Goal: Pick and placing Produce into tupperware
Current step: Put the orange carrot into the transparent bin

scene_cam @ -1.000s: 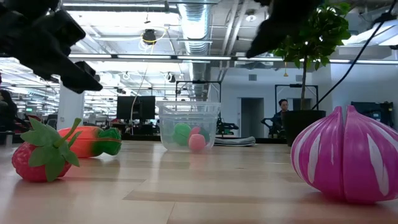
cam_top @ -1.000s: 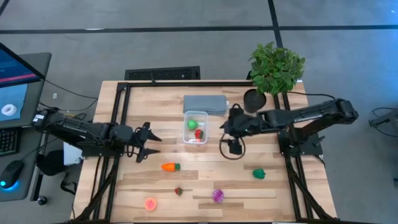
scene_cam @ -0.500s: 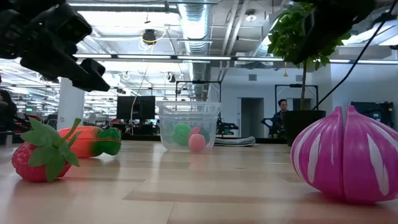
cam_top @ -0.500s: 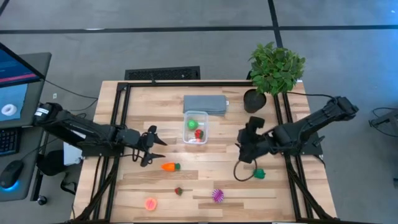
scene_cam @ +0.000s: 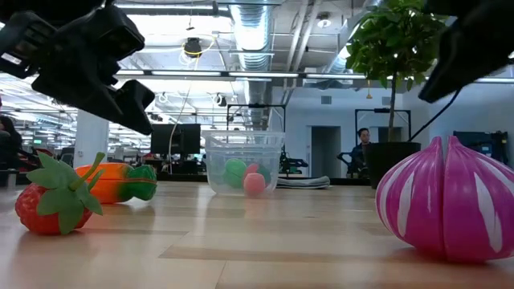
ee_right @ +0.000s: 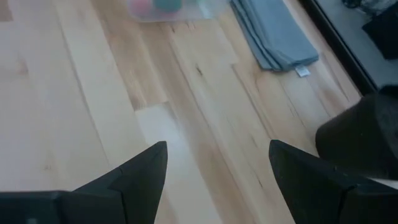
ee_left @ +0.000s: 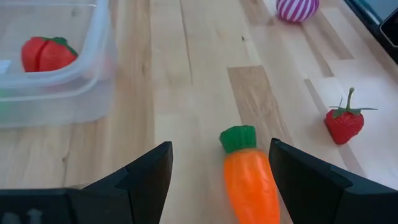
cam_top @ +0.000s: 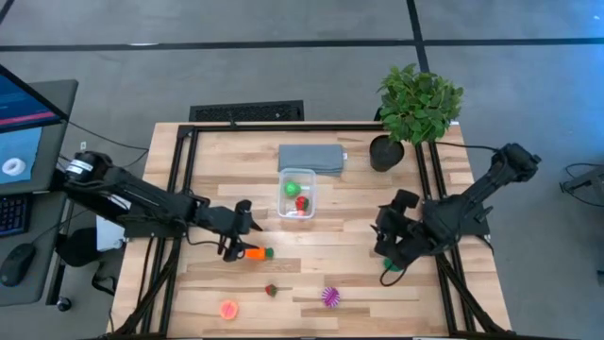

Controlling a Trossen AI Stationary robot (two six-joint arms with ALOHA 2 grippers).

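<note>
Potted plant, grey pad

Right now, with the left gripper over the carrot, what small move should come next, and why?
Probably lower the left gripper a little and close on the carrot. Its open fingers are still above the carrot, which lies flat on the table beside the tupperware. The right gripper is open over bare wood, holding nothing.

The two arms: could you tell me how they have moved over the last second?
The left gripper advanced, open, to the orange toy carrot. The right gripper withdrew from beside the clear plastic tub toward the table's near right. Produce and tub stayed put.
</note>
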